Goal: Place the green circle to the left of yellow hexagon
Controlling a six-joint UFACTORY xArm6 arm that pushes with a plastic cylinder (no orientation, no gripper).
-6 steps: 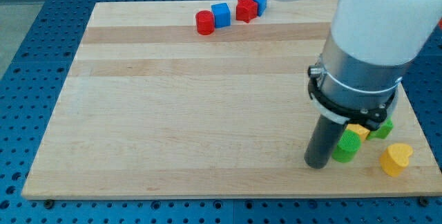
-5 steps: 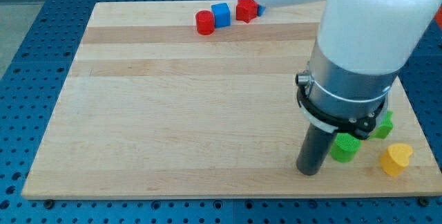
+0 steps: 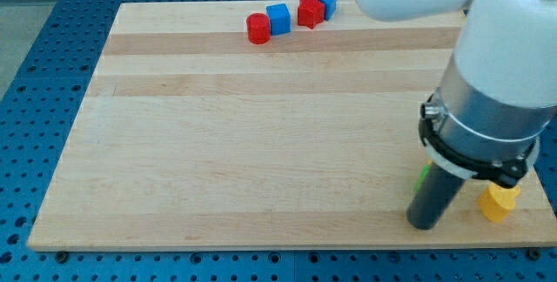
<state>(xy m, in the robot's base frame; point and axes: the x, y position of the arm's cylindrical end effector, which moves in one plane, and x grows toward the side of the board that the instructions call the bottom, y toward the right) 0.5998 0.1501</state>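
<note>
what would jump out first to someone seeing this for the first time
The big white and grey arm fills the view's right, its dark rod ending at my tip near the wooden board's bottom edge. A sliver of a green block peeks out beside the rod, and a yellow block sits to its right. At the view's top, two red blocks and two blue blocks form a row.

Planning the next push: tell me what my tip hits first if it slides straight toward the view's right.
Probably the yellow block, just right of my tip. A green sliver shows above the tip, mostly hidden, so depth is uncertain.
</note>
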